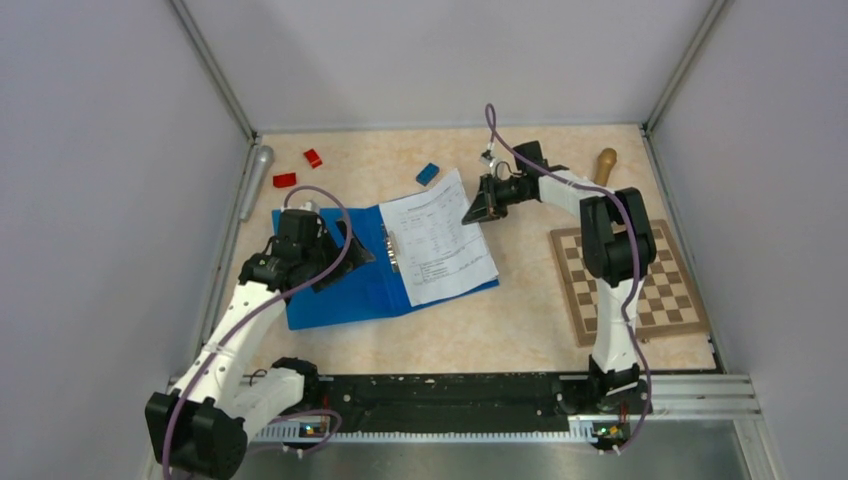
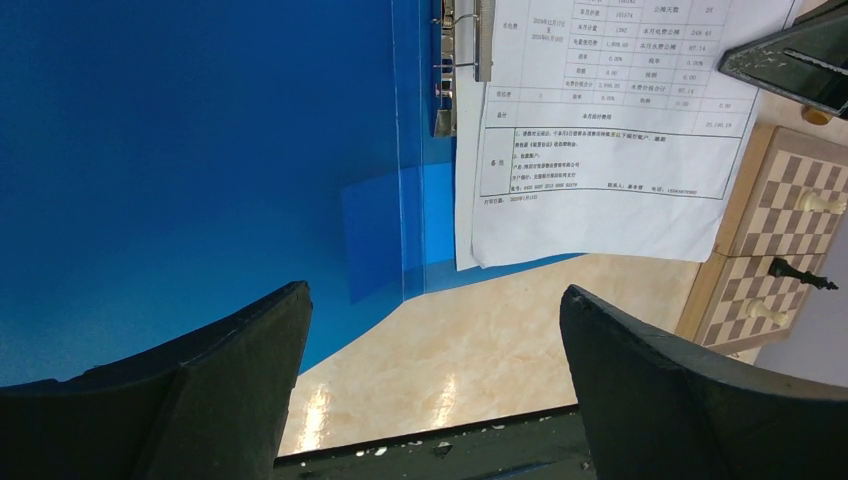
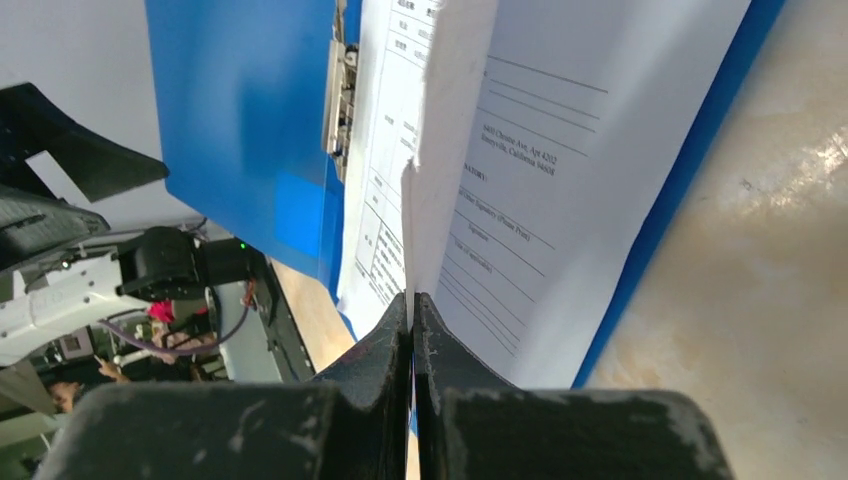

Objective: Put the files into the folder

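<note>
The blue folder [image 1: 340,285] lies open on the table, its metal clip [image 2: 460,60] along the spine. The files [image 1: 440,250], white printed sheets, rest on its right half. My right gripper [image 1: 478,208] is at the middle of the files' right edge, shut on the edge of one sheet [image 3: 450,120], which stands lifted off the sheets below it [image 3: 560,160]. My left gripper [image 1: 338,255] hovers over the folder's left cover [image 2: 180,150]. It is open, and only the folder's edge and bare table show between its fingers [image 2: 250,350].
A wooden chessboard [image 1: 625,285] lies at the right with a few pieces [image 2: 818,203] on it. At the back are two red blocks [image 1: 284,180], a small blue block [image 1: 428,173], a grey cylinder [image 1: 255,180] and a wooden handle [image 1: 605,163]. A black rail [image 1: 450,390] runs along the near edge.
</note>
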`<state>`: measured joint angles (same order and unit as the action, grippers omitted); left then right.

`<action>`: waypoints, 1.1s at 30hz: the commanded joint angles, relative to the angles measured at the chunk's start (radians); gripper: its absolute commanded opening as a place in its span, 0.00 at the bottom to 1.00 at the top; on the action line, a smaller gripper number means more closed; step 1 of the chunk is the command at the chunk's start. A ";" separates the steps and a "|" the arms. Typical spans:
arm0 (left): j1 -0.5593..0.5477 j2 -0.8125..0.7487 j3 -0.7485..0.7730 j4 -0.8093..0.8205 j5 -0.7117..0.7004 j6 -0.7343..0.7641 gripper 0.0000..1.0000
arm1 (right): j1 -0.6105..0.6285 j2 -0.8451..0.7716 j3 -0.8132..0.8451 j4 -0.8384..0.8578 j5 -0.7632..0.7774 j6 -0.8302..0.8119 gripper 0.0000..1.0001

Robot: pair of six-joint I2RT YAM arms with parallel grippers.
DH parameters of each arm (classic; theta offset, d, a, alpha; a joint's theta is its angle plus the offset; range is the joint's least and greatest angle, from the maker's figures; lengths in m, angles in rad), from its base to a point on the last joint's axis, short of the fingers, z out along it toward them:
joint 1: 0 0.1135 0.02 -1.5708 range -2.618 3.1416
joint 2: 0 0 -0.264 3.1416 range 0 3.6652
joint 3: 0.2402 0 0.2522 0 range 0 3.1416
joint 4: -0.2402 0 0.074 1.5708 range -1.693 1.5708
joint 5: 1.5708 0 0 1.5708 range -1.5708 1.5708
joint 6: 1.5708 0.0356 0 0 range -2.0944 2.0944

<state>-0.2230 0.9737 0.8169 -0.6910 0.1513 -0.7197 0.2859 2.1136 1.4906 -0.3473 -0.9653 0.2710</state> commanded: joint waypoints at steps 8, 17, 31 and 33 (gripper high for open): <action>0.005 0.033 0.002 0.040 0.028 0.015 0.99 | 0.008 0.036 0.101 -0.045 -0.051 -0.103 0.00; 0.005 0.067 -0.004 0.053 0.032 0.018 0.99 | 0.037 0.072 0.137 -0.034 -0.081 -0.094 0.00; 0.005 0.058 0.023 0.009 0.011 0.036 0.99 | 0.051 0.089 0.135 0.018 -0.053 -0.057 0.00; 0.005 0.056 0.022 0.006 0.010 0.035 0.99 | 0.051 0.087 0.128 0.021 -0.047 -0.057 0.00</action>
<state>-0.2230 1.0458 0.8101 -0.6849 0.1673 -0.6994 0.3290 2.1990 1.5864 -0.3759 -1.0153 0.2138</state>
